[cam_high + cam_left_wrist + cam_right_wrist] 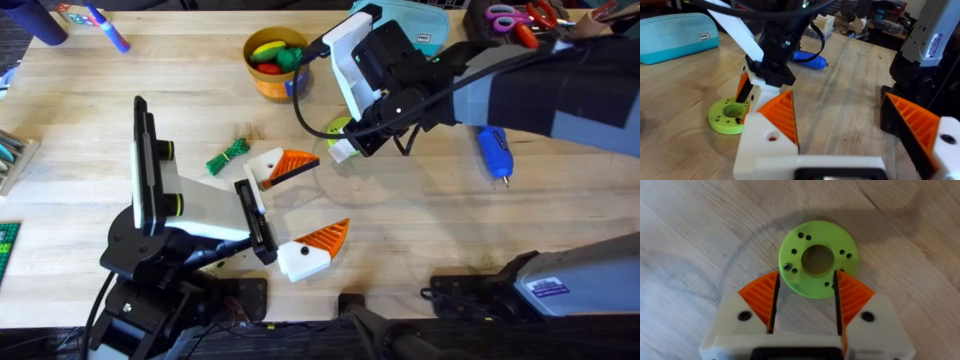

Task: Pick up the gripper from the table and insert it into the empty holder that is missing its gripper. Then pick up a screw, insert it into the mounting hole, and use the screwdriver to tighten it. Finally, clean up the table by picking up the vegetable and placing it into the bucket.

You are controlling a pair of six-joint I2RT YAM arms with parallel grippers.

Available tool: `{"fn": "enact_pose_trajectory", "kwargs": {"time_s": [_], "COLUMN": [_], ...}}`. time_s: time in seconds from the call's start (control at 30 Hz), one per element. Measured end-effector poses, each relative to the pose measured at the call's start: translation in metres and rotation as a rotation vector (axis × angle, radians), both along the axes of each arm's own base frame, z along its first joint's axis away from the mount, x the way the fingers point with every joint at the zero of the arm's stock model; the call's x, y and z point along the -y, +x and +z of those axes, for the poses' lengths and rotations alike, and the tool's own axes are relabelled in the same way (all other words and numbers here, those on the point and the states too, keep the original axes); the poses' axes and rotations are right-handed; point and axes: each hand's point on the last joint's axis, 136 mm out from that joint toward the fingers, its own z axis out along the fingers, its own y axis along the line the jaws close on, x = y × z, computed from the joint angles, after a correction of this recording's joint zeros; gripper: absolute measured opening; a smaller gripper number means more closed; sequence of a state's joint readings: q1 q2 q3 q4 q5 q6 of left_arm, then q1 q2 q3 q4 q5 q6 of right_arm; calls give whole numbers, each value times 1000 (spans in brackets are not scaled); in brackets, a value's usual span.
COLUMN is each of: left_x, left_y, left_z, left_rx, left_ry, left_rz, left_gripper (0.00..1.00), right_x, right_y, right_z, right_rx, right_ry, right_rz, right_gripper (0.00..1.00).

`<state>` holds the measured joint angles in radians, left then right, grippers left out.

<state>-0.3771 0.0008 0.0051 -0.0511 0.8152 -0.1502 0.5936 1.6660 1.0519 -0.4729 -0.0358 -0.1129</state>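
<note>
While the right gripper [805, 300] hangs directly over the table [400, 230], its orange ribbed pads [761, 296] stand spread on either side of a lime-green disc [817, 258] — a flat ring with a large centre bore and small holes around it. The pad tips overlap the disc's near rim; whether they touch it cannot be told. A small screw [787, 267] sits in one hole close to one pad.

The left gripper [305, 205] is also spread wide, its two white-and-orange fingers [285, 165] well apart and holding nothing, low over the table just beside the green disc [730, 116].

The vegetable [228, 153] lies on the table near the left gripper, between it and the bucket [275, 60]. The bucket stands at the far side and holds yellow, red and green toy produce. The screwdriver [494, 153] lies flat on the table on the near side of the right arm, partly beneath it — well apart from the disc. A teal case [675, 35] rests at the far edge.
</note>
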Motion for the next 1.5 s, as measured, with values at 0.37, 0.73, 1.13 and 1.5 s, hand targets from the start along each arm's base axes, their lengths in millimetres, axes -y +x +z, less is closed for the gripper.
{"fn": "enact_pose_trajectory", "kwargs": {"time_s": [0.37, 0.73, 1.13, 1.5], "left_x": [0, 0, 0, 0], "left_y": [0, 0, 0, 0], "left_z": [-2, -2, -2, -2], "left_rx": [-12, -12, -12, -12], "left_ry": [2, 2, 2, 2], "left_rz": [0, 0, 0, 0], "left_gripper": [991, 991, 991, 991], "right_x": [-35, -33, -43, -43], "right_y": [-2, 4, 4, 5], "right_z": [11, 3, -6, -8], "right_rx": [-20, -12, -5, -5], "right_ry": [172, 149, 148, 143], "right_rz": [34, 7, 28, 23], "right_gripper": [585, 585, 544, 388]}}
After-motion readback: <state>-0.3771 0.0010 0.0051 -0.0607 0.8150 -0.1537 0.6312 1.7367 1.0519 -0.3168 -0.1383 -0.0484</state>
